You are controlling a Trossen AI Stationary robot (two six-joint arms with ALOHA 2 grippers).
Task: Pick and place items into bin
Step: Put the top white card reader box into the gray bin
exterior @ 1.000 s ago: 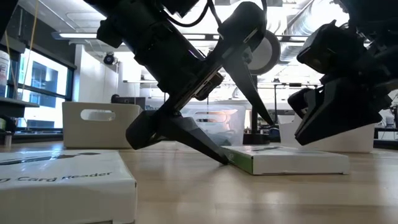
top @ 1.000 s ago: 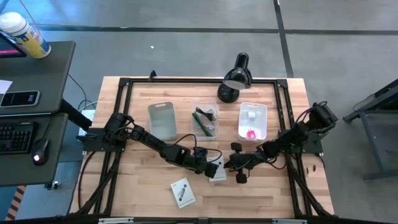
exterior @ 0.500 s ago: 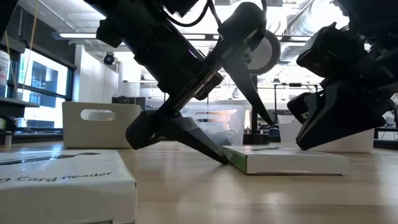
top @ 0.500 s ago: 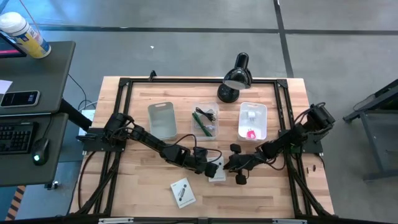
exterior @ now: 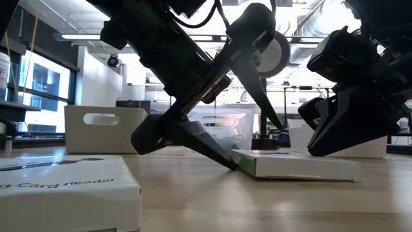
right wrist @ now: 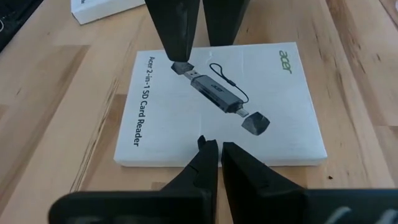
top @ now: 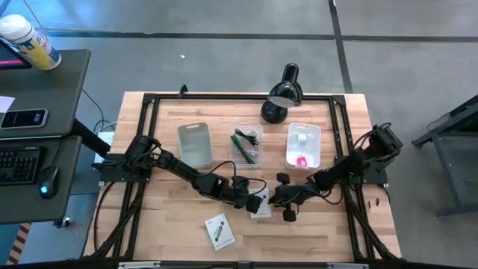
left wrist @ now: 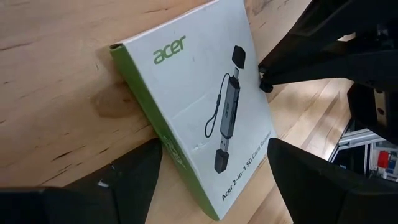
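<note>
A white card-reader box (top: 261,209) lies flat on the wooden table between the two arms, its green side edge (left wrist: 163,146) turned toward my left gripper (left wrist: 214,149). That gripper is open and rolled on its side, one finger low at the table and one above the box's top. My right gripper (right wrist: 217,146) is shut, with its tips on the box's top. A second white box (top: 219,232) lies flat nearer the front edge. Three bins stand behind. The middle one (top: 246,146) holds a green stick and a black cable, the right one (top: 302,146) a white block and a pink piece. My left gripper's lower fingertip (exterior: 229,165) meets the box's green side edge at table level, slanting down from the table's left. The upper finger (exterior: 270,103) stands over the box's top, apart from it. My right gripper presses its shut fingertips (right wrist: 208,152) down on the top face (right wrist: 186,149) near the edge on its own side. It slants down from the table's right, and the box lies on the table.
A black desk lamp (top: 282,93) stands at the far edge behind the bins. The left bin (top: 194,144) is beige. A black frame (top: 149,101) runs round the table. Bare wood lies at the front right.
My right gripper has sunk a little onto the box's top. My left gripper has kept still and stayed open.
</note>
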